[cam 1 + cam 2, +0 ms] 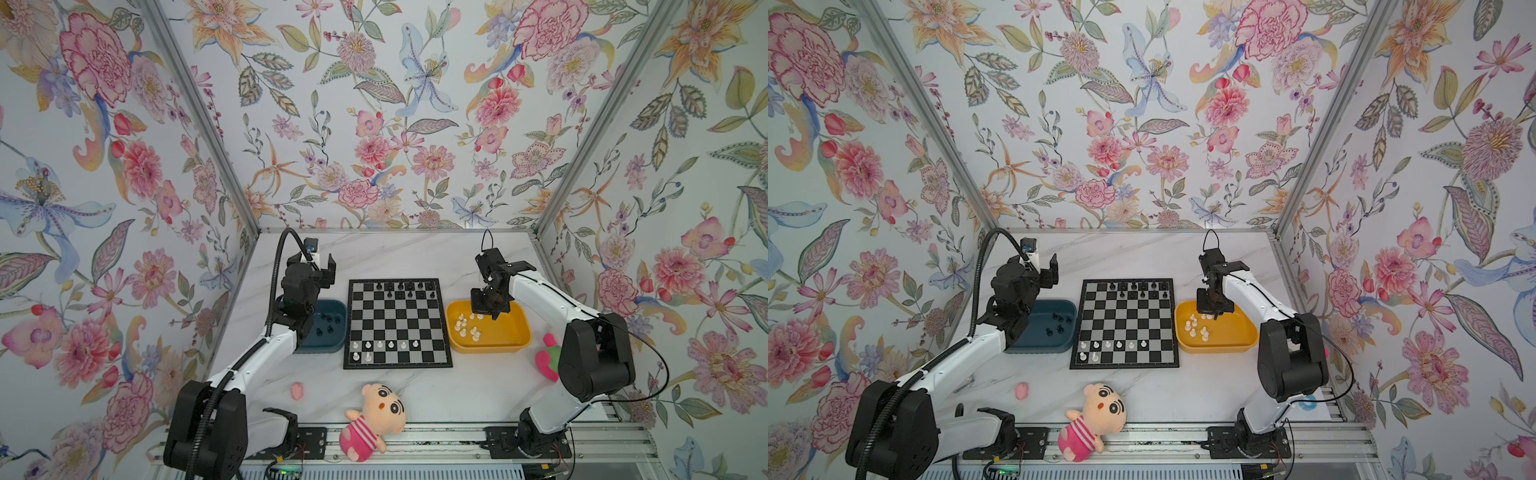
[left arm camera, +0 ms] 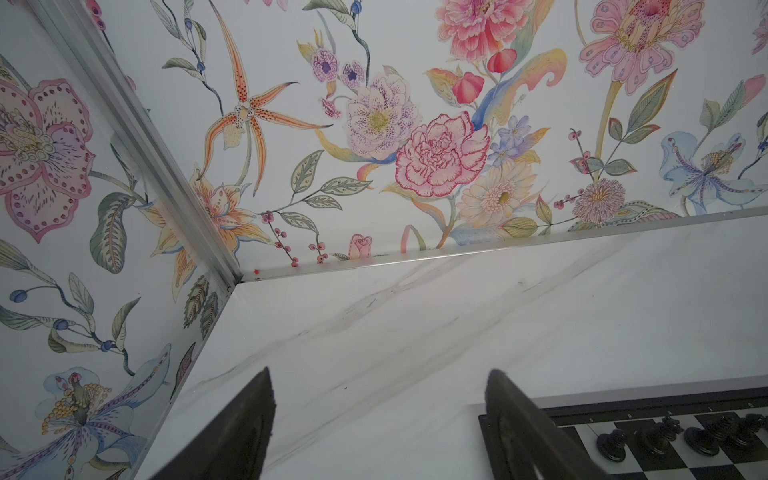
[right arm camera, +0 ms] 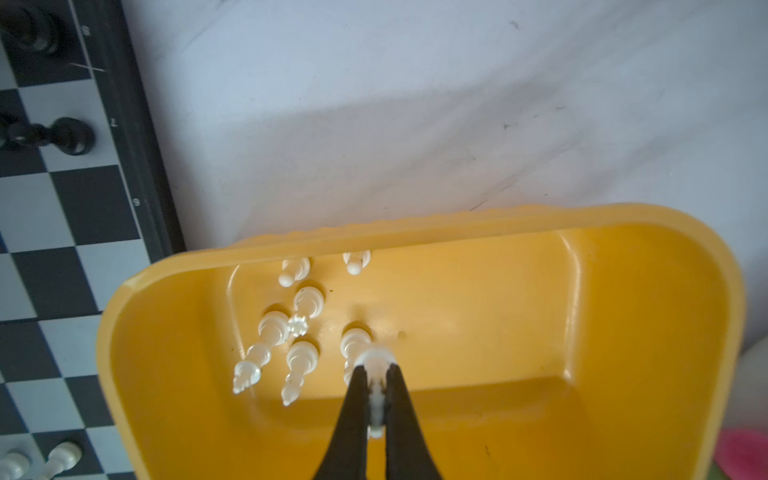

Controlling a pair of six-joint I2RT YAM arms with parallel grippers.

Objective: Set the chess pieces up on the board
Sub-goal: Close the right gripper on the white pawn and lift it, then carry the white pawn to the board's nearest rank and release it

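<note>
- Right claw (image 3: 376, 369) clenched on one white piece (image 3: 375, 358). Fingers pinch its slim stem, and the round base sticks out past the tips.
- Claw is raised over the yellow tray (image 1: 492, 347), over its far, board-side part. The held piece is clear of the tray floor.
- Loose white pieces (image 3: 291, 345) cluster just beside the held one, toward the board.
- Left claw (image 2: 379, 371) released, jaws wide, nothing between them. It's raised over the desk (image 2: 415, 316) beyond the blue tray (image 1: 328, 345), near the board's far-left corner.
- Board (image 1: 397, 365) mid-desk between the trays, blue on its left, yellow on its right.
- Black pieces (image 1: 401, 286) stand on the board's two far rows. Spare black pieces (image 1: 328, 320) lie in the blue tray.
- Placed white pieces (image 1: 380, 345): six in the second row from the near edge, two in the near row at the near-left corner.
- Doll (image 1: 374, 419) lies at the desk's near edge, pink-green plush (image 1: 545, 359) by the right edge.
</note>
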